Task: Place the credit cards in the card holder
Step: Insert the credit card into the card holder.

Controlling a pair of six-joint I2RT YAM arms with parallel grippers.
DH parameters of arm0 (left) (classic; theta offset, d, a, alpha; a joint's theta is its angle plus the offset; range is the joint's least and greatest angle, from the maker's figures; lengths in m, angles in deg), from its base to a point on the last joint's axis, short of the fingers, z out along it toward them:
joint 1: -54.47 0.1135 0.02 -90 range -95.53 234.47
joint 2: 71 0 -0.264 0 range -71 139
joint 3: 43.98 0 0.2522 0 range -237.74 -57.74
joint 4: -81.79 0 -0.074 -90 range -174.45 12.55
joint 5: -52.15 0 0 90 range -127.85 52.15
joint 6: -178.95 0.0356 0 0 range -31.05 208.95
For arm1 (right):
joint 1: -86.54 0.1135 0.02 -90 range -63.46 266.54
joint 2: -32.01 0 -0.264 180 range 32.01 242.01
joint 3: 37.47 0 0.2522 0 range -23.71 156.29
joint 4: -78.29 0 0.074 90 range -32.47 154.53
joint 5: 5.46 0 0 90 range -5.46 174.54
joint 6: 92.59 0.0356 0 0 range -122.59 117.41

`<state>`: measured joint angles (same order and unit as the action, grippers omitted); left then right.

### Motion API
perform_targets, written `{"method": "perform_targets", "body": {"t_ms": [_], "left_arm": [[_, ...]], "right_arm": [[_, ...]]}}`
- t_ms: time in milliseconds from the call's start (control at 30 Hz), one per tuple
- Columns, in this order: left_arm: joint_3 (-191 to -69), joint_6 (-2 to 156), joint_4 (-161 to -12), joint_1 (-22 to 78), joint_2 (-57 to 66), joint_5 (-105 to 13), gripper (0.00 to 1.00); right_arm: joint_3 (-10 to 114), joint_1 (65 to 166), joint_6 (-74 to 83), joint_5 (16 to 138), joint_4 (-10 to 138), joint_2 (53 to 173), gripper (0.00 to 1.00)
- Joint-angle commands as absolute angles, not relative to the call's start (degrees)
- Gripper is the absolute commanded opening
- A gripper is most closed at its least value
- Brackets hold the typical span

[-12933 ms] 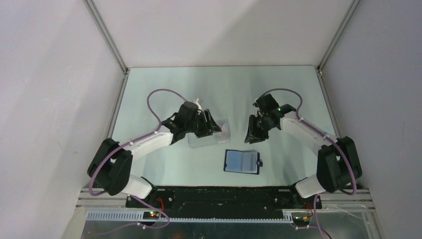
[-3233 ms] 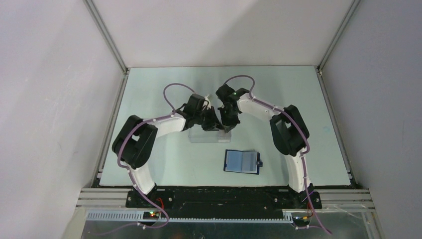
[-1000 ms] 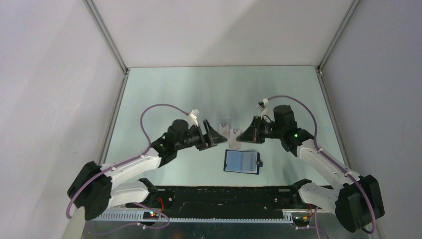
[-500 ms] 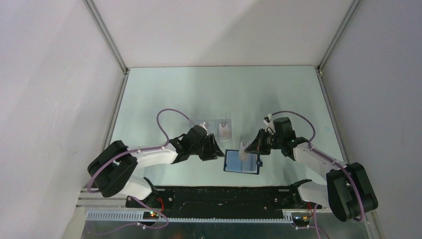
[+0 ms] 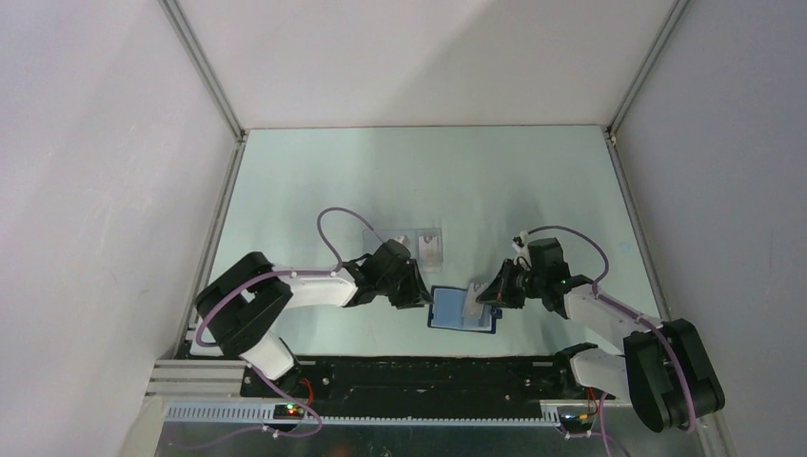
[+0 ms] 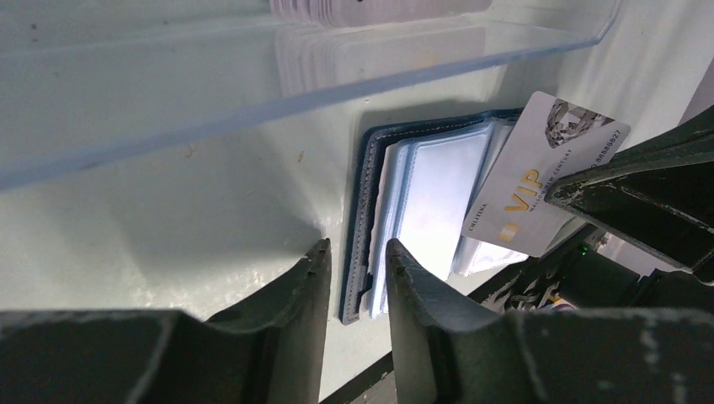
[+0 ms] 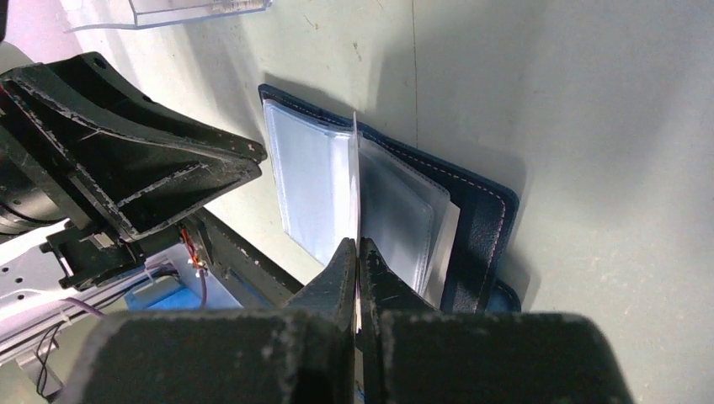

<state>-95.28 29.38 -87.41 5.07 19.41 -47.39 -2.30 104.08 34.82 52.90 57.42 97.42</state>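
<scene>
Credit card (image 6: 543,181) lowered to card holder (image 7: 484,227); left gripper (image 6: 358,250) alongside; tray (image 6: 253,93) behind.

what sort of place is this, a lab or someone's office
Most likely a robotics lab test cell: plain white panel walls on a metal frame box in a pale table, with two robot arms bolted at its near edge.

one card holder (image 5: 445,310), one clear tray (image 5: 381,235)
</scene>
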Motion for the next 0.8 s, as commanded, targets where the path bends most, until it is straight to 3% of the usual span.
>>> {"method": "perform_targets", "body": {"t_ms": [0,333,600,767], "left_arm": [[-96.73,29.35,-87.65,4.29,21.51,-47.2,0.35],[-96.76,28.78,-87.7,4.11,23.16,-47.69,0.22],[-96.32,26.82,-87.7,3.79,23.42,-47.37,0.02],[-94.76,24.53,-87.68,3.63,22.38,-46.46,0.0]], "right_arm": [[-3.83,103.32,35.28,51.49,62.91,98.2,0.0],[-5.81,103.02,38.51,49.02,66.11,97.72,0.0],[-6.92,103.06,39.82,47.92,67.85,97.65,0.0],[-7.12,103.03,39.04,48.52,66.57,96.95,0.0]]}}
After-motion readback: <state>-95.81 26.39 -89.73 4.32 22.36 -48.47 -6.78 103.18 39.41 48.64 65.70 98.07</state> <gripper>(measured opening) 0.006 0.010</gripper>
